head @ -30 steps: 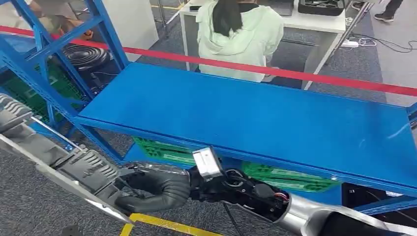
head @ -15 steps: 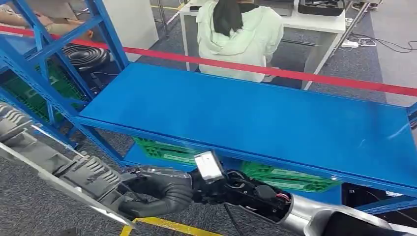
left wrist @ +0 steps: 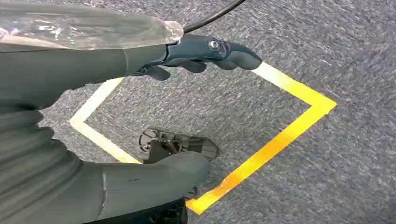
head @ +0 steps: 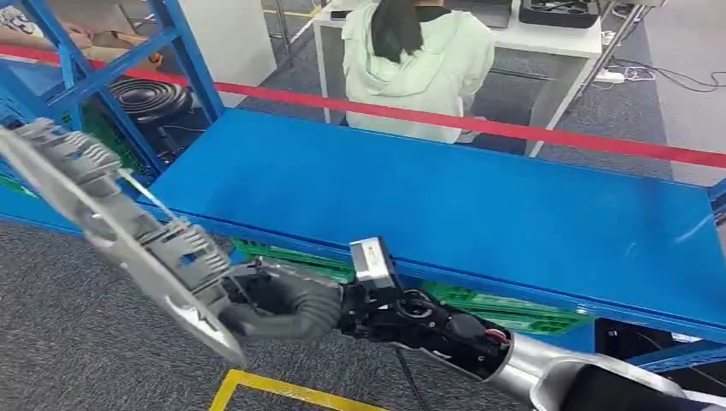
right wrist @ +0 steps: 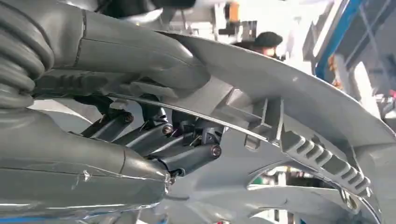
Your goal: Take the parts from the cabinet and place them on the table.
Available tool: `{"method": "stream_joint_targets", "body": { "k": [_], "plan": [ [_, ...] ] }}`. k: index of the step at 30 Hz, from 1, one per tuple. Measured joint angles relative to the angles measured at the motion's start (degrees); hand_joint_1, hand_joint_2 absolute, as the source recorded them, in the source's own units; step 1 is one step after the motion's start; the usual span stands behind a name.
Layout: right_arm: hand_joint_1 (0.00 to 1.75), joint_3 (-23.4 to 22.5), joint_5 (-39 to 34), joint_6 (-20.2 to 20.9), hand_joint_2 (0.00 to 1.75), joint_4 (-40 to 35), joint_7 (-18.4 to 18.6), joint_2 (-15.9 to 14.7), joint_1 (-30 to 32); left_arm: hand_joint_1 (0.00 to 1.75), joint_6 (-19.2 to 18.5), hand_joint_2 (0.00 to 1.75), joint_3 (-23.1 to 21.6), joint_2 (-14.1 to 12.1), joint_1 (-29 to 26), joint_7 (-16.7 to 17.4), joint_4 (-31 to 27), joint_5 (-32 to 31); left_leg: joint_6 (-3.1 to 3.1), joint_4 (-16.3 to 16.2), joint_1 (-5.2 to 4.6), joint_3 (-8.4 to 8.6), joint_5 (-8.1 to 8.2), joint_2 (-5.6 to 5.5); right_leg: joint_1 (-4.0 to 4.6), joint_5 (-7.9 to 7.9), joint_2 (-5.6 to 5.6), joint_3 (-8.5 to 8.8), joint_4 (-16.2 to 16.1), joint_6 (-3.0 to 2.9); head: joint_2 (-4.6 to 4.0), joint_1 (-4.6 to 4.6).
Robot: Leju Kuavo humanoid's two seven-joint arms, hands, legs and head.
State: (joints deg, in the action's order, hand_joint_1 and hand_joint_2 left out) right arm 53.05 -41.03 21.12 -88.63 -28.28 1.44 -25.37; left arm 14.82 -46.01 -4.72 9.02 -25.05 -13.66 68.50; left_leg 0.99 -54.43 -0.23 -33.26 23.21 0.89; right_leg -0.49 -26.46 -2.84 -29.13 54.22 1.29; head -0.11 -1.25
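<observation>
A long grey plastic part (head: 128, 231) with ribbed slots slants from the upper left down to my right hand (head: 287, 306), which grips its lower end just in front of the blue table (head: 445, 197). The part hangs over the carpet, below and left of the table's front edge. In the right wrist view the part (right wrist: 299, 107) curves across the picture with my dark fingers (right wrist: 187, 158) clamped on it. My left hand (left wrist: 70, 74) hangs over the carpet, fingers (left wrist: 205, 49) and thumb (left wrist: 154, 177) apart, holding nothing.
A blue rack (head: 77, 77) with a black coiled item (head: 150, 98) stands at the left. Green crates (head: 496, 308) sit under the table. Behind it run a red barrier tape (head: 514, 128) and a seated person in a pale green hoodie (head: 419, 60). Yellow tape (head: 282, 390) marks the floor.
The part's far end has swung upward and tilted steeper, and my right hand has risen slightly toward the table's front edge with it.
</observation>
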Motion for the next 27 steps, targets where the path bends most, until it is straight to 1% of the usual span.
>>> {"method": "stream_joint_targets", "body": {
  "k": [4, 5, 9, 11, 20, 23, 27],
  "plan": [
    [1.75, -0.81, 0.54, -1.31, 1.75, 0.55, 0.0, -0.39, 0.02, 0.0, 0.07, 1.75, 0.17, -0.26, -0.12, 0.0, 0.0, 0.15, 0.0, 0.0, 0.0, -0.01, 0.0, 0.0, 0.0, 0.0, 0.0, 0.01, 0.0, 0.0, 0.0, 0.0],
    [1.75, -0.96, 1.87, -2.46, 1.75, 0.63, -0.02, -0.44, 0.01, 0.0, 0.15, 1.75, 0.26, -0.26, -0.13, 0.0, 0.0, 0.15, 0.0, 0.0, 0.0, -0.01, 0.0, 0.0, 0.0, 0.0, 0.0, 0.01, 0.0, 0.0, 0.0, 0.0],
    [1.75, -1.53, 9.31, -10.64, 1.75, 0.68, 0.02, -0.79, 0.17, 0.0, 0.55, 1.75, 0.31, -0.44, -0.14, -0.02, 0.0, -0.09, 0.0, 0.0, 0.0, -0.01, 0.0, 0.0, 0.0, -0.01, -0.02, -0.05, 0.0, 0.0, 0.0, 0.02],
    [1.75, -1.86, 10.93, -12.51, 1.75, 0.68, -0.04, -1.03, 0.33, 0.0, 0.74, 1.75, 0.31, -0.52, -0.15, -0.02, 0.0, -0.13, 0.0, 0.0, 0.0, -0.01, 0.0, -0.01, 0.0, -0.01, -0.01, -0.03, 0.0, 0.0, 0.0, 0.02],
    [1.75, -2.54, 14.93, -14.65, 1.75, 0.24, -1.29, -1.53, 1.22, 0.0, 1.07, 1.75, 0.31, -0.68, -0.02, -0.09, 0.0, -0.68, 0.0, 0.0, 0.0, -0.02, 0.0, 0.04, 0.0, 0.0, 0.06, -0.04, 0.0, -0.01, 0.0, 0.02],
    [1.75, -2.91, 15.41, -14.56, 1.75, -0.11, -2.03, -1.55, 1.6, 0.0, 1.23, 1.75, 0.31, -0.74, 0.1, -0.04, 0.0, -0.85, 0.01, -0.09, -0.11, -0.03, 0.1, 0.05, -0.08, 0.03, 0.07, -0.03, -0.07, 0.03, 0.0, 0.04],
    [1.75, -3.59, 15.54, -13.2, 1.75, -0.48, -3.02, -1.55, 2.36, 0.0, 1.33, 1.75, 0.31, -0.81, 0.2, 0.02, 0.0, -0.85, 0.11, -0.24, -0.22, -0.08, 0.21, 0.05, -0.13, 0.01, 0.07, 0.01, -0.08, 0.07, 0.0, 0.09]
  ]
}}
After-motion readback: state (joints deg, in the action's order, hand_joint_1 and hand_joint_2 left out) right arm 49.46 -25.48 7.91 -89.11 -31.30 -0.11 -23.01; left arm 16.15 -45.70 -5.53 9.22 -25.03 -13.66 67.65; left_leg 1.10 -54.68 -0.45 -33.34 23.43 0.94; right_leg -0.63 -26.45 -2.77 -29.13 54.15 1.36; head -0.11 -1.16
